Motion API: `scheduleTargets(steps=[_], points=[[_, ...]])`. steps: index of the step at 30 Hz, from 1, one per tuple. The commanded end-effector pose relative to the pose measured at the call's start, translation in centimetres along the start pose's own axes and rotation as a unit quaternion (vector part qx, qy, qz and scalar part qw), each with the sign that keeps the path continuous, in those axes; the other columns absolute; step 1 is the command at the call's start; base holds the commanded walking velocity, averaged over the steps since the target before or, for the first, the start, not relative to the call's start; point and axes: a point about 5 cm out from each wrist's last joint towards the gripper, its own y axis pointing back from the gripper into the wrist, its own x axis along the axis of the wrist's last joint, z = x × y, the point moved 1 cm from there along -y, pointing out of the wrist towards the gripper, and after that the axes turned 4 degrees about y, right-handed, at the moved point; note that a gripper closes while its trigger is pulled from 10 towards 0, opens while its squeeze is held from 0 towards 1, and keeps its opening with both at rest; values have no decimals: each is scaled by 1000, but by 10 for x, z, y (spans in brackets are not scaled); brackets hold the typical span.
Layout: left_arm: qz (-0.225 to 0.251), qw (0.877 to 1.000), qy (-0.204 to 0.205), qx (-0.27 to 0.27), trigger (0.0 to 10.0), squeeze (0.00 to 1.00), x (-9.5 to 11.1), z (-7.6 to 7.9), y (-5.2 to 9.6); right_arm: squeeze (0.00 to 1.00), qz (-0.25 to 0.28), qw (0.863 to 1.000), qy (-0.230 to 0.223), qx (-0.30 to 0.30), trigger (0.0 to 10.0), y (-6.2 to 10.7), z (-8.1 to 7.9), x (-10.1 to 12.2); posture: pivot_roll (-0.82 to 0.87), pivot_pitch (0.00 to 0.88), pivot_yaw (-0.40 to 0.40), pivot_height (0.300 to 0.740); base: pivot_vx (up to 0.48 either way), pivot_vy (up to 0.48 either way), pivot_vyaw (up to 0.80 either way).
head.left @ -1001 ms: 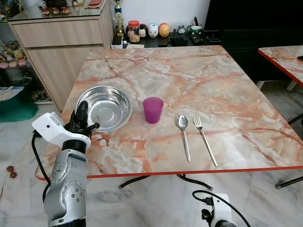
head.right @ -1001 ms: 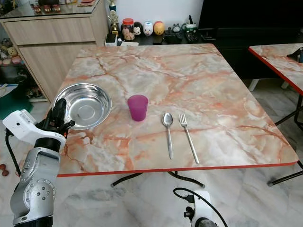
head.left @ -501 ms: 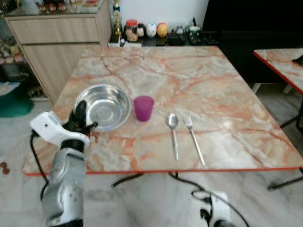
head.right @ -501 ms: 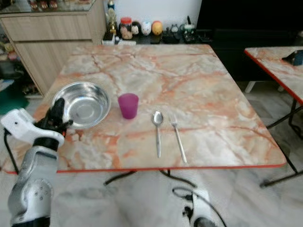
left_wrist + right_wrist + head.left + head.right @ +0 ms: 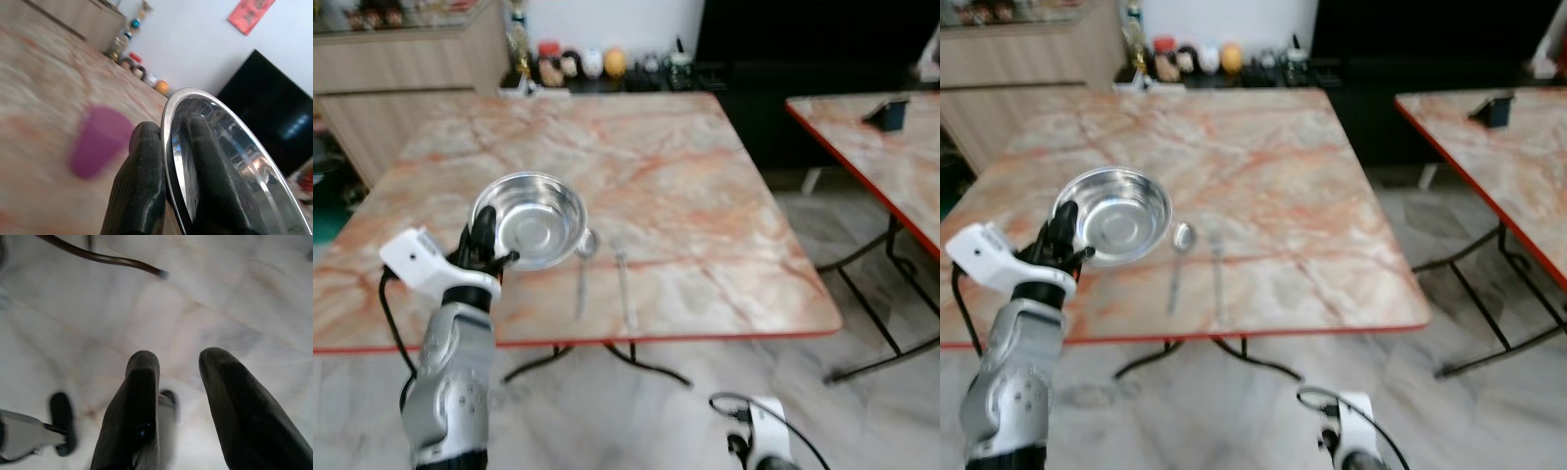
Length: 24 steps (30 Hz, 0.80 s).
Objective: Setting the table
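Now my left gripper (image 5: 487,257), clamped on the bowl (image 5: 540,219) rim, has lifted it off the desk (image 5: 705,235); my view swings right, so placement remains.

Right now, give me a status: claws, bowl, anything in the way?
Left claw shut on steel bowl rim, bowl raised. Right claw open, idle, low over the floor. Purple cup beyond the bowl; spoon, fork beside.
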Motion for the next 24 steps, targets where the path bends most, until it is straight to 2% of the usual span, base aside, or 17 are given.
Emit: scheduleTargets(steps=[1, 24], points=[[12, 1000, -5, -12, 10000, 0, 7, 5, -2, 0, 4, 1000, 5, -2, 10000, 0, 2, 4, -3, 0, -10, 707, 0, -424, 0], [4, 1000, -9, -21, 10000, 0, 4, 10, -4, 0, 3, 1000, 7, -1, 10000, -1, 1, 4, -11, 0, -6, 707, 0, -418, 0]])
